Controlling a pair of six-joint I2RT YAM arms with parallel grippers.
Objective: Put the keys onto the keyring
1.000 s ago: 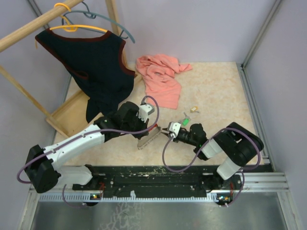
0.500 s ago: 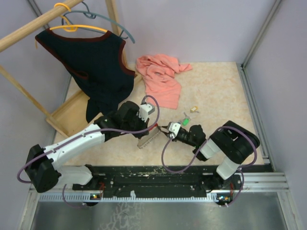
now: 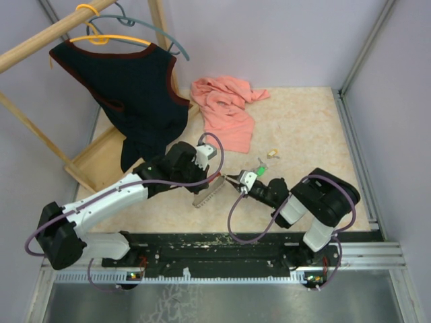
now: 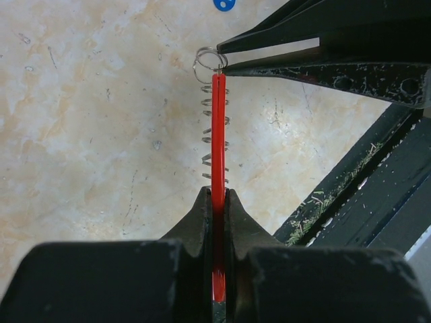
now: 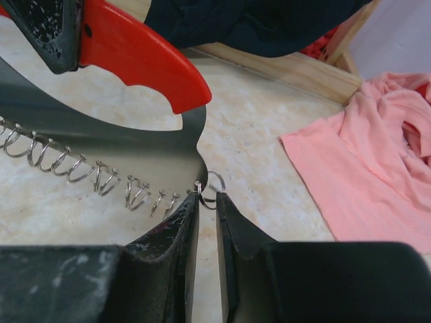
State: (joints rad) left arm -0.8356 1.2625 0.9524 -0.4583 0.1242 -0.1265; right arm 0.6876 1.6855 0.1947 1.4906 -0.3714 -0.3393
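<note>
The left gripper (image 4: pixel 217 195) clamps the red-and-grey D-shaped metal keyring (image 4: pixel 217 134) while the right gripper (image 5: pixel 207 198) seemingly pinches a small wire ring (image 5: pixel 214 183) at its tip, and the pale-yellow-headed metal key (image 3: pixel 272 154) lies loose, not yet threaded.

A beige marbled table (image 3: pixel 303 128) carries a pink cloth (image 3: pixel 225 111) and a pale yellow key (image 3: pixel 272 154).

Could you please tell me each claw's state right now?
Left claw: closed on the keyring.
Right claw: at a small ring; grip cannot be told.
</note>
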